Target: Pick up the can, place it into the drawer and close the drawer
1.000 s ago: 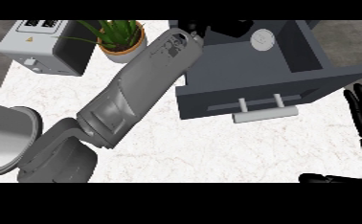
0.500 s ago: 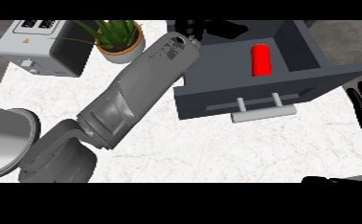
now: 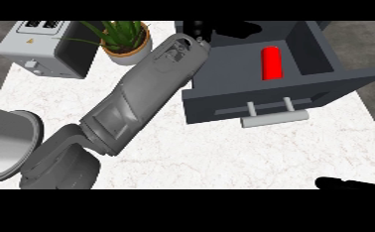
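Can now lying in open drawer, upper right of frame; left robot hand off it, fingers unclear. Right robot hand lower right, can't tell. Next: push drawer shut.

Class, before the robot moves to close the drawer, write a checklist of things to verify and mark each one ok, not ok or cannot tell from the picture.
1. Red cylindrical can lies inside the dark grey open drawer: ok.
2. Can sits below the drawer's walls, nothing sticking out over the front: ok.
3. Drawer's pale grey bar handle is free, nothing blocking it: ok.
4. Left hand is clear of the drawer: not ok, it shows at the drawer's back left corner.
5. Left hand's fingers open or shut: cannot tell.
6. Right hand, at the lower right edge, ready to push: cannot tell.
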